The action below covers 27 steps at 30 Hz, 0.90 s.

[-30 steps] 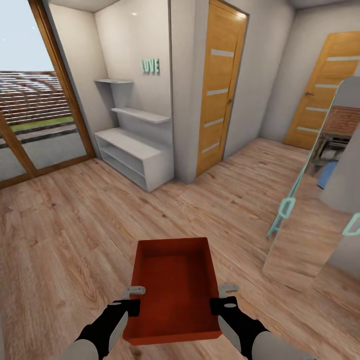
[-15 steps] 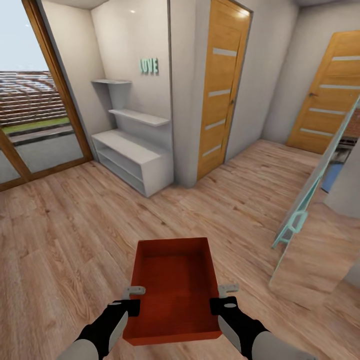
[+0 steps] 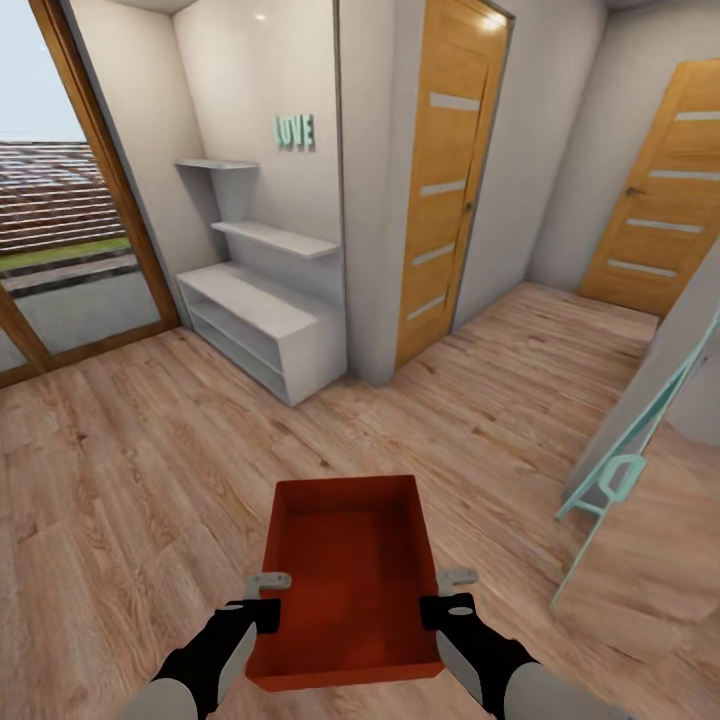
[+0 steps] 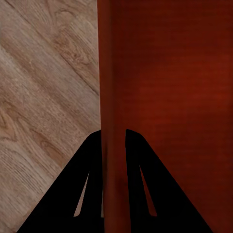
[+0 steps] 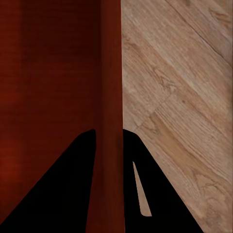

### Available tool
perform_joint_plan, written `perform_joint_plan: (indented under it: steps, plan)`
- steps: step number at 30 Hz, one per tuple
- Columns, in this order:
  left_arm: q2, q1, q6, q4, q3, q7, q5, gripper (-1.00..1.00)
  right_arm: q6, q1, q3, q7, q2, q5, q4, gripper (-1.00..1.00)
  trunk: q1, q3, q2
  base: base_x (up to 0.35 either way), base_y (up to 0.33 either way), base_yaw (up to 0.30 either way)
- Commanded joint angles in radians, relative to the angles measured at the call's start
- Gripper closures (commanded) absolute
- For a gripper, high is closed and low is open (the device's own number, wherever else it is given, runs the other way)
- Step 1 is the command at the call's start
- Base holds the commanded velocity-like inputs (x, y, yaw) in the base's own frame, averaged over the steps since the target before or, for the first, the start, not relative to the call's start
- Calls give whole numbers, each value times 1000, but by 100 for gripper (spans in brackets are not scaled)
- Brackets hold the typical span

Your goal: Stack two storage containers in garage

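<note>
Right, I'm mid-carry: one storage container (image 3: 345, 580) held over wood planks (image 3: 130, 470), left gripper (image 3: 268, 598) and right gripper (image 3: 447, 594) each pinching a side wall. Next, I reckon: steer twd a door (image 3: 445, 180), keep it level, no garage yet.

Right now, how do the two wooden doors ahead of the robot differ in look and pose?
The nearer door stands beside the grey wall column close to the white shelf unit; the farther door sits at the right end of the hallway. The nearer door shows full height as a narrow strip seen at an angle; the farther door looks wider and is cut off by the picture's edge. Both are orange-brown wood with pale horizontal strips, and both appear closed.
</note>
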Motion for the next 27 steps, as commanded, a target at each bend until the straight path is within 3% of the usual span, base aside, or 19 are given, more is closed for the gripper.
perform_joint_plan:
  steps: [1,10,27]
  plan:
    - [1,-1,8,-4,4,11,-24,100,7,-1,8,-19,-16,-3,8,100,1,-1,-1,323,0,0]
    - [1,0,7,-4,4,11,-24,100,7,-1,8,-21,-16,-3,8,100,1,-1,-1,323,0,-47]
    - [1,-1,7,-4,4,11,-24,100,7,-1,8,-21,-15,-3,8,100,1,-1,-1,323,0,-235]
